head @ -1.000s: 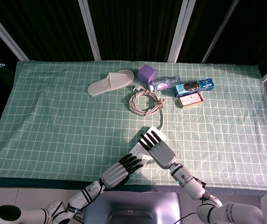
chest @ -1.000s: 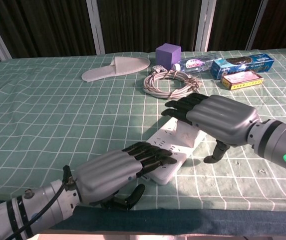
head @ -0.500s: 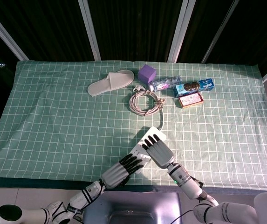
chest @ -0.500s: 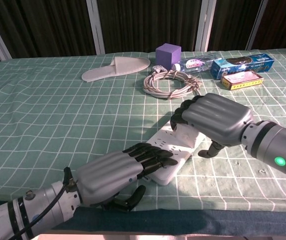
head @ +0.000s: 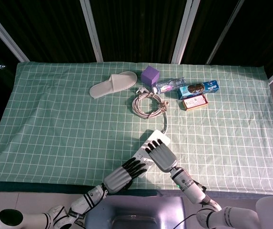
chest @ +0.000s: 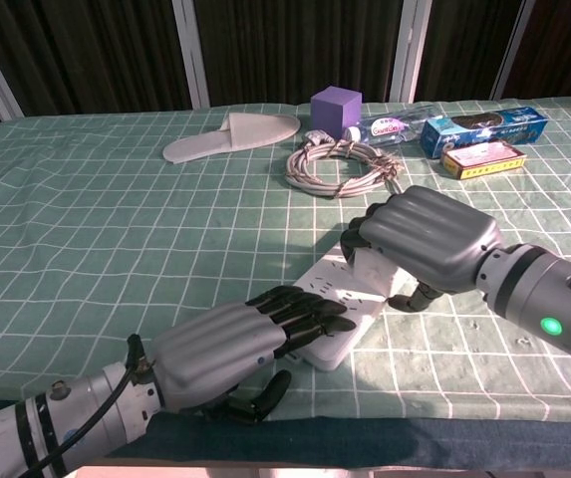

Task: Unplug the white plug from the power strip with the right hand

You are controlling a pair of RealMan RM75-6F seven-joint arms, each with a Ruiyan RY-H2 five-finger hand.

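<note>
Right hand (chest: 427,237) fingers curl over the plug (chest: 373,267); a weak grip could slip, dragging the power strip (chest: 337,299) from under the left hand (chest: 227,349) pressing flat near the desk's front edge.

Both hands have ribbed grey metallic backs and black fingers. The left hand (chest: 227,354) joins a silver wrist with black bands and a cable; the right hand (chest: 427,237) has a grey forearm bearing a green light.

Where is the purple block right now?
In both views the purple block sits at the table's far edge, near the middle, between the slipper on its left and the water bottle on its right.
</note>
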